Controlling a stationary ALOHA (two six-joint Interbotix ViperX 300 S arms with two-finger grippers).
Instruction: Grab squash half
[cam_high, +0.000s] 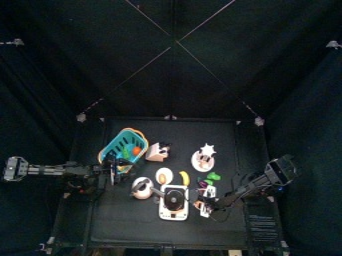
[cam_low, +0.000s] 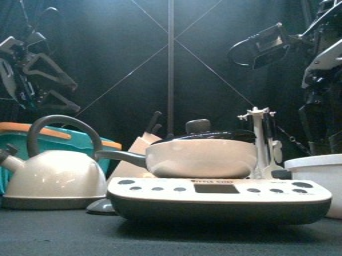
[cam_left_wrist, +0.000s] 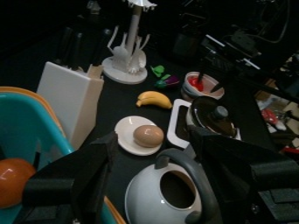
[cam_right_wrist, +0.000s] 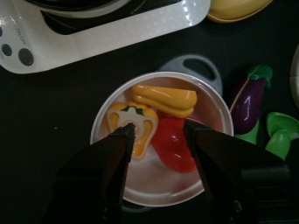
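The squash half (cam_right_wrist: 135, 128) lies in a white bowl (cam_right_wrist: 152, 179) near the counter's front right corner, beneath the spread right gripper (cam_right_wrist: 158, 140). It is judged light, stiff and slippery; its long sides should be pinched. The left gripper (cam_left_wrist: 152, 162) is held open near the left edge.

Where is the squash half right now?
The squash half lies in the white bowl at the table's front right, beside a red piece and a yellow piece. The right gripper hangs open directly above it.
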